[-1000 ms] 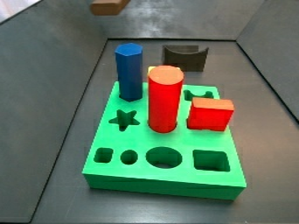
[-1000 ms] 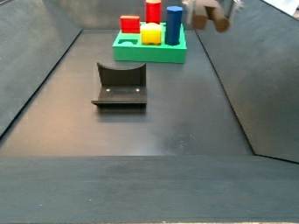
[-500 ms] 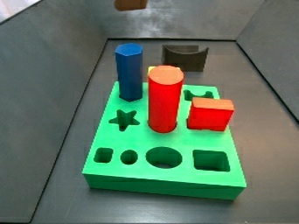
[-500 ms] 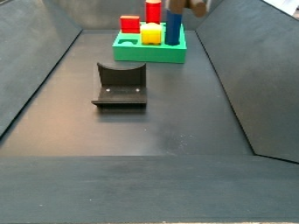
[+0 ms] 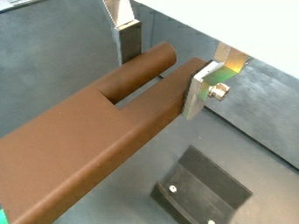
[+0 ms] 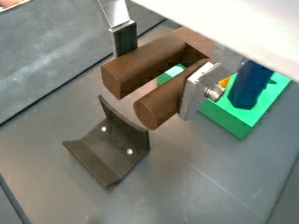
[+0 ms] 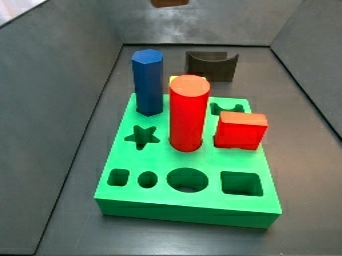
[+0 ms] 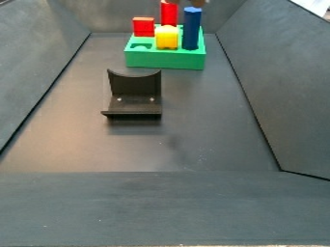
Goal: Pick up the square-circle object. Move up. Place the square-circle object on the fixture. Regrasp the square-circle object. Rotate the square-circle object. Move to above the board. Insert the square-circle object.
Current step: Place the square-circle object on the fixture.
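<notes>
The square-circle object (image 6: 142, 84) is a matte brown block with two peg-like legs, and it hangs high above the floor. My gripper (image 6: 162, 68) is shut on it, one silver finger (image 6: 122, 40) against each side, as both wrist views show (image 5: 163, 68). In a side view only a sliver of the brown block (image 7: 168, 3) shows at the top edge, above and behind the board (image 7: 190, 185). The dark fixture (image 6: 107, 149) lies on the floor below the block. The green board (image 8: 165, 53) stands beyond the fixture (image 8: 131, 92).
A blue prism (image 7: 147, 80), a red cylinder (image 7: 189, 112) and a red block (image 7: 242, 129) stand in the board. A yellow piece (image 8: 167, 37) sits among them. Round and square holes lie open along its front, a star hole behind them. Grey walls slope up on all sides.
The brown block has travelled up and sideways towards the board, almost out of the top of one side view. It has left the other side view almost altogether.
</notes>
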Controlling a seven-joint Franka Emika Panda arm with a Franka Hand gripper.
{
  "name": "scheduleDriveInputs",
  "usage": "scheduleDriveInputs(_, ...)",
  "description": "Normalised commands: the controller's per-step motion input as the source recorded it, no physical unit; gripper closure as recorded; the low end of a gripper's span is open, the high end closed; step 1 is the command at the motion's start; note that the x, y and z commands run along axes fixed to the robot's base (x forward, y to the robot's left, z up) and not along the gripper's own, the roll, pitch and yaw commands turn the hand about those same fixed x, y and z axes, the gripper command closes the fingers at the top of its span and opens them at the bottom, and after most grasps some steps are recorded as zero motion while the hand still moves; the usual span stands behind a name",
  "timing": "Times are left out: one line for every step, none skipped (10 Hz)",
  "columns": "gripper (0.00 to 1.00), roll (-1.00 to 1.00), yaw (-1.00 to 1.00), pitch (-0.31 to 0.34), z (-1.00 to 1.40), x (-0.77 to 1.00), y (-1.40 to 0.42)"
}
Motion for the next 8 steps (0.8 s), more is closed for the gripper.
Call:
scheduleDriveInputs(1.00, 0.06, 0.05, 0.147, 0.09, 1.00, -0.10)
scheduleDriveInputs(1.00, 0.05, 0.05, 0.144, 0.08, 1.00, -0.08)
scheduleDriveInputs(1.00, -1.00, 0.16, 0.181, -0.58, 1.00, 0.63)
scheduleDriveInputs(1.00, -1.00, 0.15, 0.177, -0.62, 1.00, 0.69)
scheduleDriveInputs(1.00, -1.00, 0.11, 0.161, -0.51, 1.00, 0.60)
scheduleDriveInputs(1.00, -1.00, 0.09, 0.156, -0.36, 1.00, 0.48)
scheduleDriveInputs(1.00, -1.00, 0.07, 0.181, -0.20, 1.00, 0.29)
scheduleDriveInputs(1.00, -1.00, 0.05, 0.211, -0.11, 0.93, 0.17)
